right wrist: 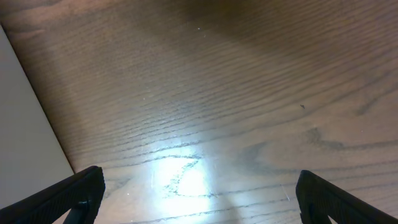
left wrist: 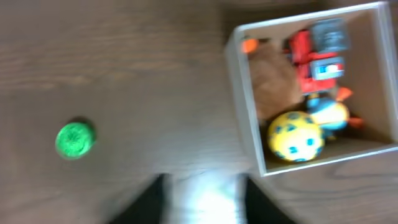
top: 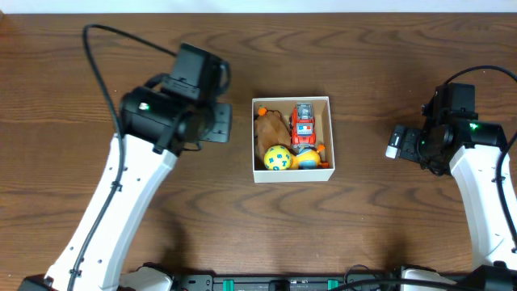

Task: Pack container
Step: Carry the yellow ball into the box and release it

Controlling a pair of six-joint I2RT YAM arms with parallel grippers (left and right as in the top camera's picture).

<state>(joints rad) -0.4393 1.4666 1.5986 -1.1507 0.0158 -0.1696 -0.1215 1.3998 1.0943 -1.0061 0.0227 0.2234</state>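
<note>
Dark wood-grain tabletop [top: 380,218] | small square white cardboard box [top: 292,175], mid-table | left gripper [left wrist: 202,180] parted, empty | right gripper [right wrist: 199,174] wide apart, empty | boxed: fuzzy brown plush [top: 271,128], red plastic truck [top: 303,125], yellow spotted ball [top: 279,158] | round green disc [left wrist: 74,139] apart on wood

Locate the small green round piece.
The green round piece lies on the bare table, left of the container in the left wrist view and outside it. The overhead view does not show it.
</note>
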